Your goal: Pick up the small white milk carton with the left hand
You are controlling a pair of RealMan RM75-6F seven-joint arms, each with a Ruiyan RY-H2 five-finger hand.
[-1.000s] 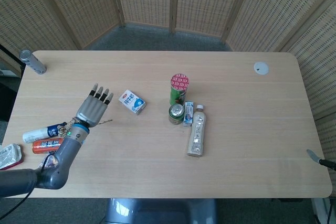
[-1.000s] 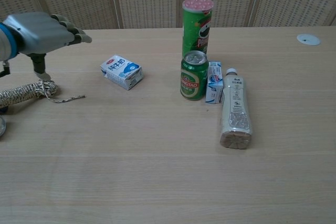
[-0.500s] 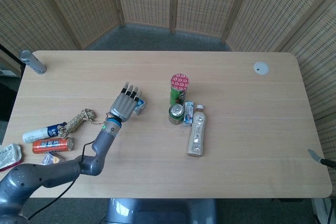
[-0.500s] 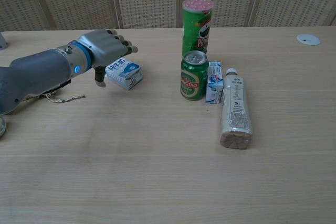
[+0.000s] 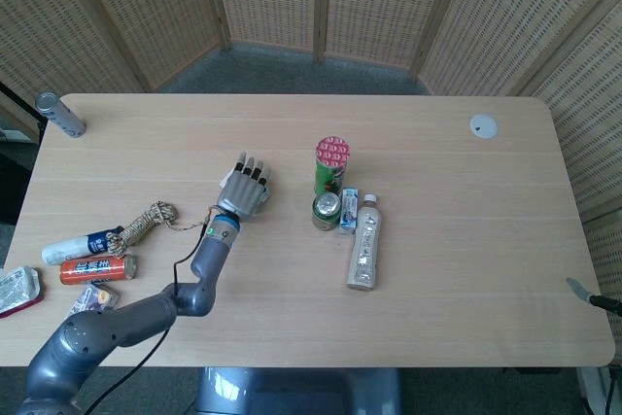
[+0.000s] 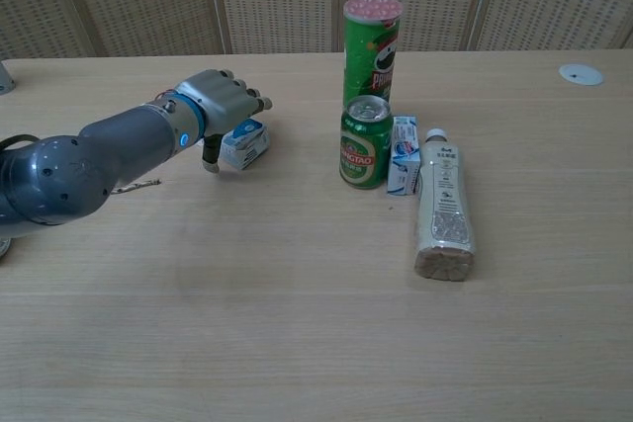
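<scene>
From above, our left hand point(image 5: 245, 188) hides most of the small white-and-blue milk carton point(image 5: 230, 179); the chest view shows the carton point(image 6: 245, 144) on the light wooden table point(image 6: 297, 323), fingers spread over it, thumb down beside it, no grip visible. Bare tabletop separates it from the green beer can point(image 6: 364, 142).

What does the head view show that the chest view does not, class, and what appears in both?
Only the head view plainly shows the rope, the red can, the white tube and the grey cylinder at the table's left. Only the chest view shows the milk carton plainly, under the fingers. Both show the left hand above the carton, the green can, the crisp tube and the lying bottle.
</scene>
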